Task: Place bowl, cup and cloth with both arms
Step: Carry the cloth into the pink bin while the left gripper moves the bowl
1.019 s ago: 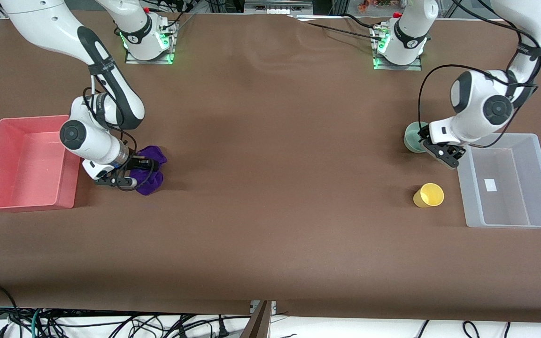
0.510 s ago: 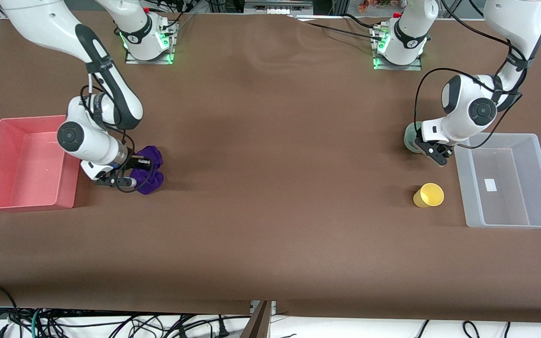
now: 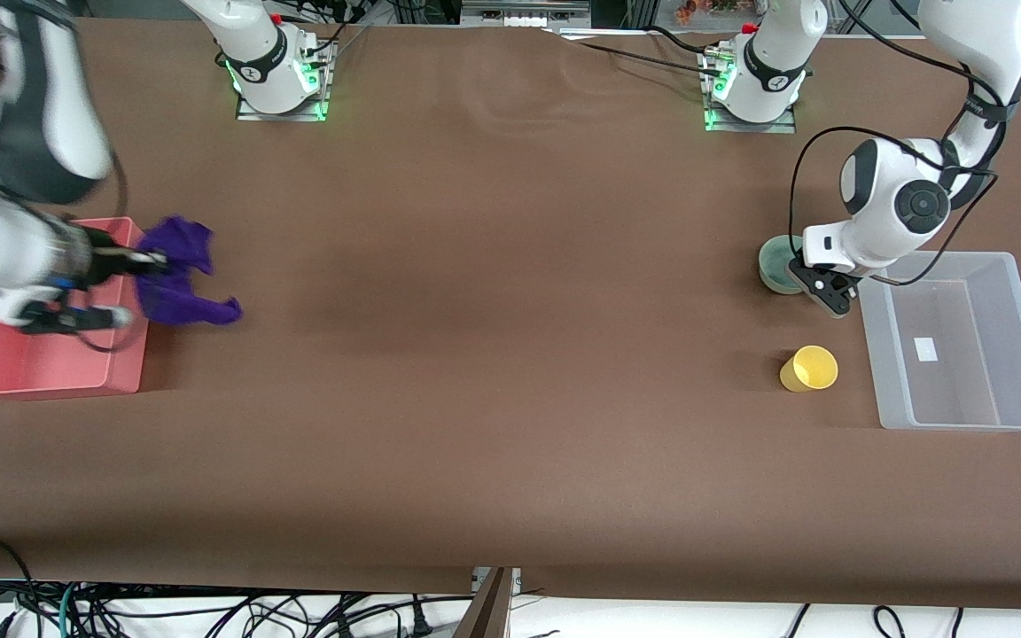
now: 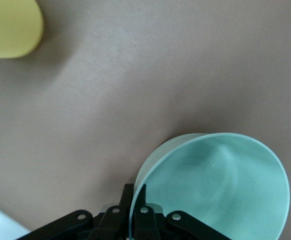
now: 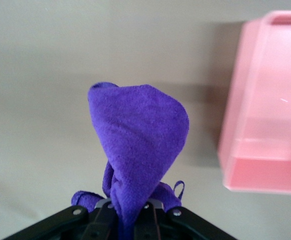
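Observation:
My right gripper (image 3: 134, 266) is shut on the purple cloth (image 3: 178, 283) and holds it in the air over the table beside the pink bin's (image 3: 50, 377) edge. In the right wrist view the cloth (image 5: 140, 140) hangs from the jaws, its loop showing. My left gripper (image 3: 816, 288) is shut on the rim of the mint-green bowl (image 3: 776, 261), which sits on the table beside the clear bin (image 3: 958, 416). In the left wrist view the bowl (image 4: 220, 190) has its rim pinched between the fingers. The yellow cup (image 3: 809, 369) stands nearer to the front camera than the bowl; it also shows in the left wrist view (image 4: 10, 27).
The pink bin stands at the right arm's end of the table and shows in the right wrist view (image 5: 265, 125). The clear bin stands at the left arm's end, beside the cup and bowl. Both bins hold nothing that I can see.
My right gripper has lifted the cloth off the table and carried it toward the pink bin. My left gripper has stayed at the bowl's rim with a small shift.

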